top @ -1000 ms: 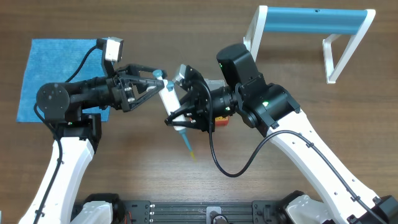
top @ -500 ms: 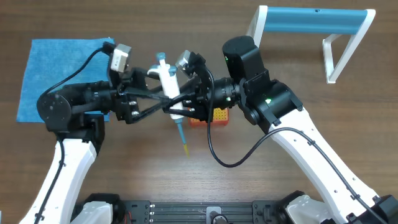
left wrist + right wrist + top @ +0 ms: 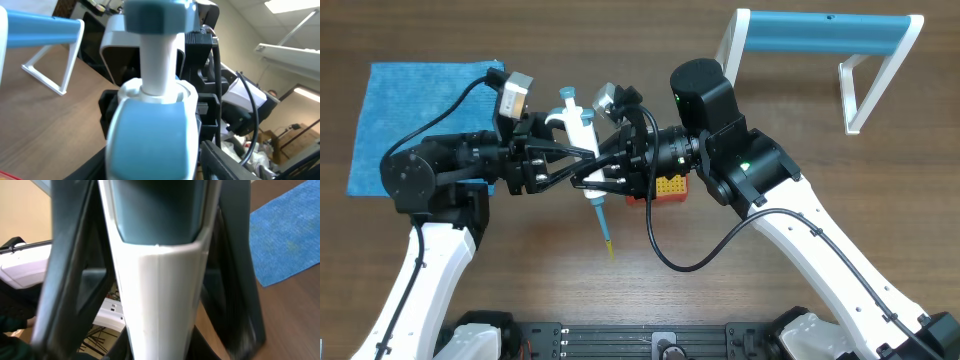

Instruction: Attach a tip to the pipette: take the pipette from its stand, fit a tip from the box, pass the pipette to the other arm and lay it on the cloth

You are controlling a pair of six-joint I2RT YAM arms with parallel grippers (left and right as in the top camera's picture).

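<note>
Handover stage: white-and-blue plastic pipette (image 3: 582,130), slim yellow tip (image 3: 607,238) fitted, held aloft with the right gripper (image 3: 603,178) clamped on it, the left gripper (image 3: 578,158) alongside, its hold impossible to tell; laying on the flat blue cloth (image 3: 410,100) outstanding.

The tip box (image 3: 667,186) sits mostly hidden under the right arm (image 3: 740,160) — just a patch of its yellow top and orange base shows. The left arm (image 3: 440,170) covers one corner of the cloth (image 3: 410,100). In the left wrist view the pipette (image 3: 150,125) is blurred and cropped by the picture's edge, and the stand (image 3: 42,30) runs off the side. The tip (image 3: 607,238) — seen from above — is too small to tell how it sits.
</note>
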